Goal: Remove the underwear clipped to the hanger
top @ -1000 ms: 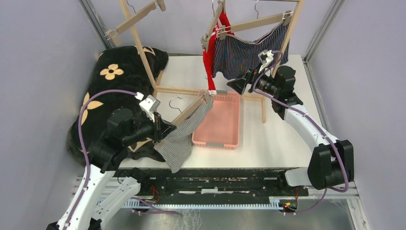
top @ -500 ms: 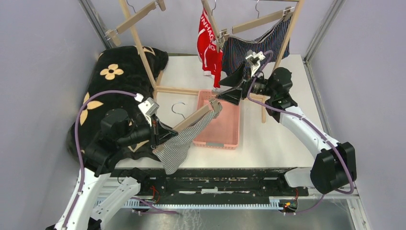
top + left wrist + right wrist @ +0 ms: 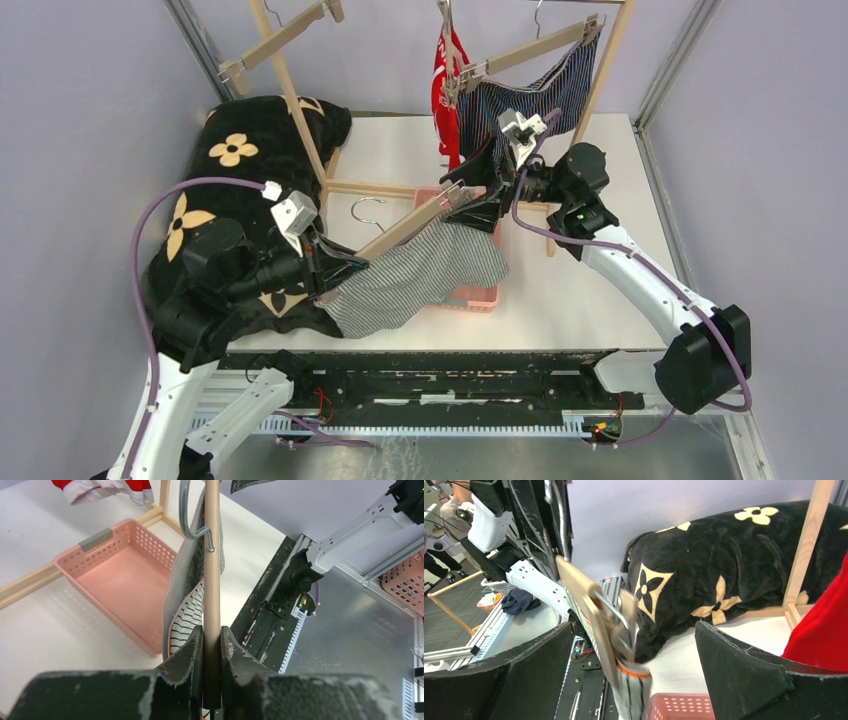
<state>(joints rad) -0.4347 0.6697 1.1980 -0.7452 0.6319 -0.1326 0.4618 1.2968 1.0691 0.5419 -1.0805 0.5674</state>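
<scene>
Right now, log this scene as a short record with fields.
Left claw: shut on the pale wooden hanger
Right claw: open, flanking that hanger's clip end
Grey-and-white striped cloth briefs: clipped to the held hanger, hanging in the air above the pink plastic basket
Red cloth briefs: hanging at the back
Dark blue striped boxers: hanging at the back, right of the red pair

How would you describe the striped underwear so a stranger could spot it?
Start at the pink basket mid-table. In the air above it, hanging from the wooden hanger in the left gripper, is the striped underwear. It alone is grey-and-white; the red briefs and dark blue boxers hang behind.
</scene>
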